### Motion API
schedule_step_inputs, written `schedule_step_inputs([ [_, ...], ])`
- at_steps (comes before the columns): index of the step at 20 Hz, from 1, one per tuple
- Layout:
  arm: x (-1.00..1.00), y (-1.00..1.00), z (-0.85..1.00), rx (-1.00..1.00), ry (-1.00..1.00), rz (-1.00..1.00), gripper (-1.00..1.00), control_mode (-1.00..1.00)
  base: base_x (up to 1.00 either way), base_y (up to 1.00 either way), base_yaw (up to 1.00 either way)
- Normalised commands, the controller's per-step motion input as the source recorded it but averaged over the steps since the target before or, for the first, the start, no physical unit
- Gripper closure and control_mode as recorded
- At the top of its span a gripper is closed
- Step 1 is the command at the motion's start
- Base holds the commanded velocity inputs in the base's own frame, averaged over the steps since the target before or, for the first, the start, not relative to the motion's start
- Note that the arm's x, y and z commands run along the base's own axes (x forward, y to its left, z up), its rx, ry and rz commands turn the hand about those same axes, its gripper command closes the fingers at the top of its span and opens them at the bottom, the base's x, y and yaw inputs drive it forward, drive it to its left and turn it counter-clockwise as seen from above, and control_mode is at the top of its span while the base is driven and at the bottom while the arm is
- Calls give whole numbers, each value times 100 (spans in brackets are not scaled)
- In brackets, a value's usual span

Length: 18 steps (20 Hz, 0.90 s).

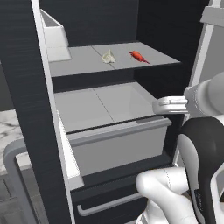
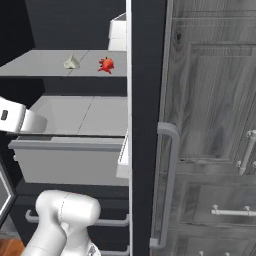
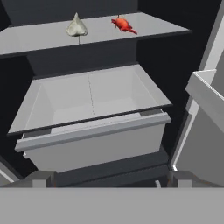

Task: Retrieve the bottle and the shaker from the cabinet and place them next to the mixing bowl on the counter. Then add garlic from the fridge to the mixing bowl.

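A pale garlic bulb (image 1: pixel 108 57) (image 2: pixel 71 62) (image 3: pixel 76 27) lies on the grey shelf (image 1: pixel 78 61) (image 3: pixel 35 41) inside the open fridge. My gripper (image 1: pixel 158 105) (image 2: pixel 37 122) (image 3: pixel 111 179) hovers in front of the fridge, below the shelf and level with the drawer, and points inward. Its dark fingertips (image 3: pixel 43 177) stand wide apart with nothing between them, so it is open. The garlic sits well above and beyond it. The bottle, the shaker and the mixing bowl are out of view.
A small red food item (image 1: pixel 138 56) (image 2: pixel 105 65) (image 3: pixel 123 24) lies on the shelf right of the garlic. Below it a grey drawer (image 1: pixel 118 131) (image 2: pixel 65 145) (image 3: pixel 92 131) stands pushed in. The fridge door (image 1: pixel 26 109) with its bin (image 1: pixel 54 37) flanks one side, a wooden cabinet (image 2: pixel 215 100) the other.
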Motion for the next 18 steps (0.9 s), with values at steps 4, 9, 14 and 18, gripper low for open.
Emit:
schedule_step_inputs([
  [4,0,0,0,0,0,0,-100,100,0,0,0],
  [9,0,2,2,0,-2,2,-100,-100,0,0,0],
  [14,34,2,28,0,-3,31,-100,-100,0,0,0],
  [18,27,0,47,0,13,29,-100,-100,0,0,0],
])
